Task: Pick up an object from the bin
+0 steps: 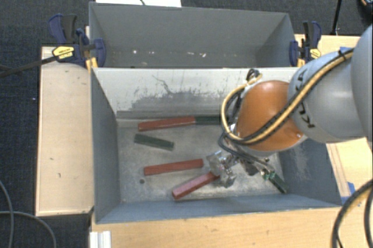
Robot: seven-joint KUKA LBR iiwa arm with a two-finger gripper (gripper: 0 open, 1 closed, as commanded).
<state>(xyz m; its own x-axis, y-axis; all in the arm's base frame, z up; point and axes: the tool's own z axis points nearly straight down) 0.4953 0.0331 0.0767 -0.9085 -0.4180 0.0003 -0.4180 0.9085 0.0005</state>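
"Where is the claw?"

"The claw [224, 174] is low in the bin [105, 142], close to the near wall, a bit right of the middle."

"What is it by?"

"A slanted red stick [189, 186] lies flat there. Its right end meets the claw."

"Is the claw pinching it?"

"I cannot tell if it is spread or pinching."

"What else is in there?"

"A second red stick [173, 167] lies just behind it. There is a green stick [154, 141] farther back, and a long red stick [166, 123] lies by the far wall."
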